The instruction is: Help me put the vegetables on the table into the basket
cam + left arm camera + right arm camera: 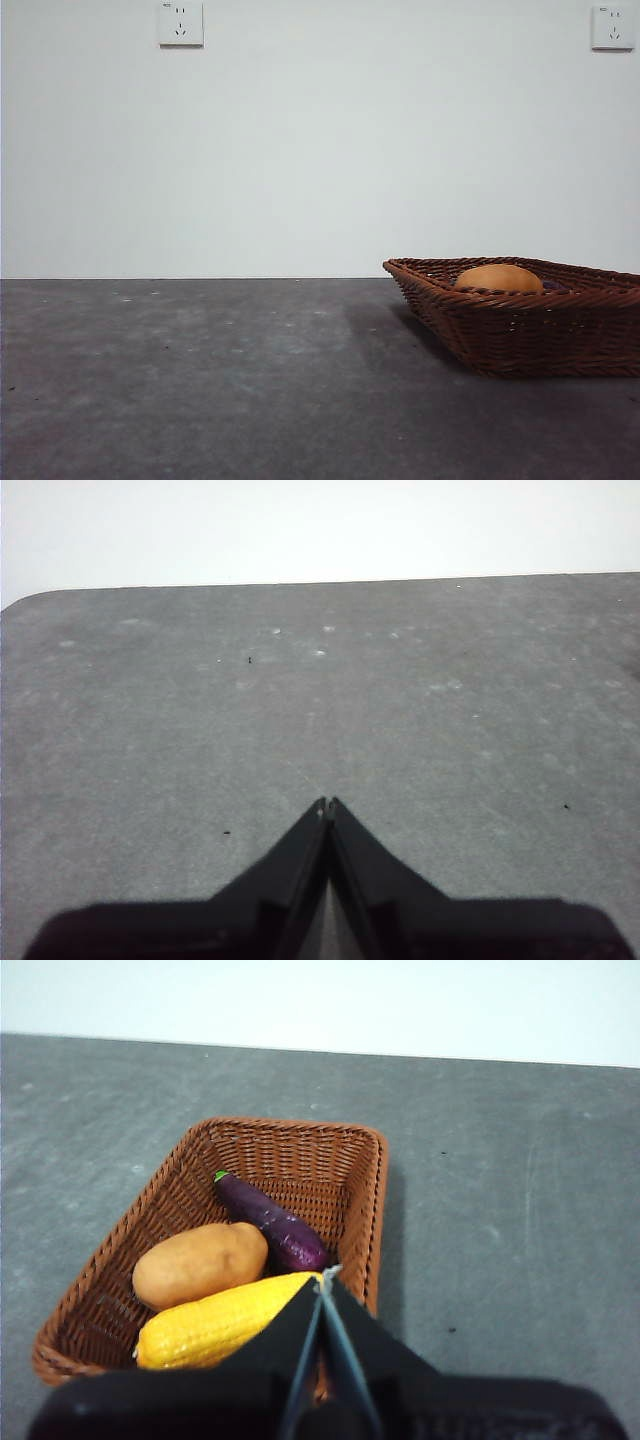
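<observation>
The basket (300, 1160) stands on the tabletop (200, 380), at the right side of the front view; all three vegetables lie inside it. The potato (200, 1263) rests in the middle of the basket floor; the eggplant (270, 1222) lies slanted just beside it, its green stem towards the far wall; the bumpy yellow vegetable (215, 1322) lies along the near end, touching the potato. In the front view only the potato's rounded top and a bit of the eggplant show above the braided rim. The right gripper (325, 1278) hangs above the near end of the basket, over the yellow vegetable, its fingers pressed together and holding nothing; the left gripper (328, 803) hovers over bare tabletop, its fingers likewise closed tip to tip and empty. Two wall sockets (181, 23) sit high on the pale wall behind.
</observation>
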